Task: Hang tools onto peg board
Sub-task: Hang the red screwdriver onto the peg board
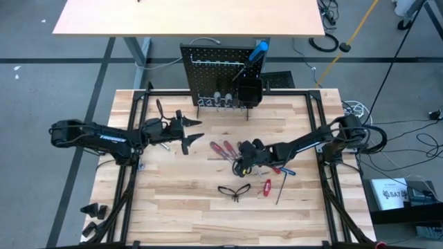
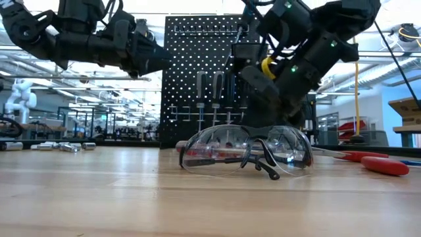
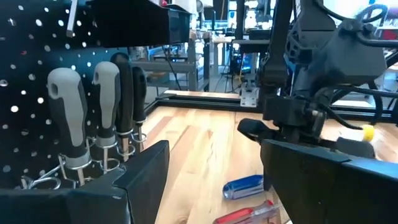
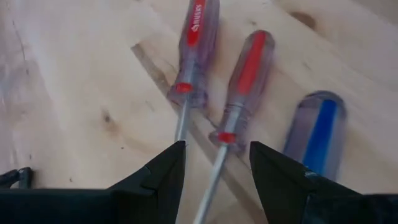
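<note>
High view: the peg board (image 1: 218, 72) stands upright at the tabletop's (image 1: 173, 200) far edge, its square black bin (image 1: 249, 91) below a blue-handled screwdriver (image 1: 257, 51) that hangs at a slant. Grey-handled tools (image 1: 220, 98) hang in a row beside the bin. The left gripper (image 1: 188, 131) hovers near the board, jaws wide and empty. The right gripper (image 1: 239, 160) is low over two red-handled screwdrivers (image 1: 223, 149) lying flat at mid-table, jaws part-open, holding nothing. Black-framed glasses (image 1: 234, 190) lie nearer the front.

Low view: the glasses (image 2: 247, 150) rest on the pale wood; an open workshop lies beyond.

Right wrist view: the two red screwdrivers (image 4: 239, 87) lie roughly parallel, shafts toward the jaws, one shaft between them; a blue-handled one (image 4: 317, 130) lies beside.
</note>
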### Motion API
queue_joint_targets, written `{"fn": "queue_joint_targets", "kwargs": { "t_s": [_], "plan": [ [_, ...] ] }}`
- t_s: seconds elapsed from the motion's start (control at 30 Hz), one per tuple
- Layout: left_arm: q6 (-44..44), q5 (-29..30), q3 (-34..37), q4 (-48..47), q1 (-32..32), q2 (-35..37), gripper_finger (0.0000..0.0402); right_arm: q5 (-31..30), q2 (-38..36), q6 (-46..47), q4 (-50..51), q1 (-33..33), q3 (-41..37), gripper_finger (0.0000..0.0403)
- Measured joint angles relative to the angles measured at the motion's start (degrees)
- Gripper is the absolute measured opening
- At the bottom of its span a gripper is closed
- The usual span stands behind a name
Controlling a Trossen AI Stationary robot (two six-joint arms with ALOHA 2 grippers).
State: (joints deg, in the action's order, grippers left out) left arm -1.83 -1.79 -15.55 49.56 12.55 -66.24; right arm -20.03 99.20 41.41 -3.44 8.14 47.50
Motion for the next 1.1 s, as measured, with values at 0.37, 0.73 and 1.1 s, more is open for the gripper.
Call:
{"fn": "queue_joint_targets", "kwargs": {
  "t_s": [0.37, 0.73, 1.1],
  "plan": [
    [-0.04, -0.14, 0.0, -0.28, -2.32, -0.02, 0.026, -3.2, 9.5, 0.8, 14.77, 3.31, 10.69, 0.0171],
    [0.01, -0.12, -0.02, -1.31, -4.91, -0.02, 0.026, -2.3, 6.42, -3.79, 17.4, 6.69, 14.82, 0.0171],
    [0.07, -0.05, -0.02, -1.47, -7.39, -0.02, 0.026, -7.24, 4.89, 11.55, 20.44, 7.3, 14.87, 0.0171]
  ]
}}
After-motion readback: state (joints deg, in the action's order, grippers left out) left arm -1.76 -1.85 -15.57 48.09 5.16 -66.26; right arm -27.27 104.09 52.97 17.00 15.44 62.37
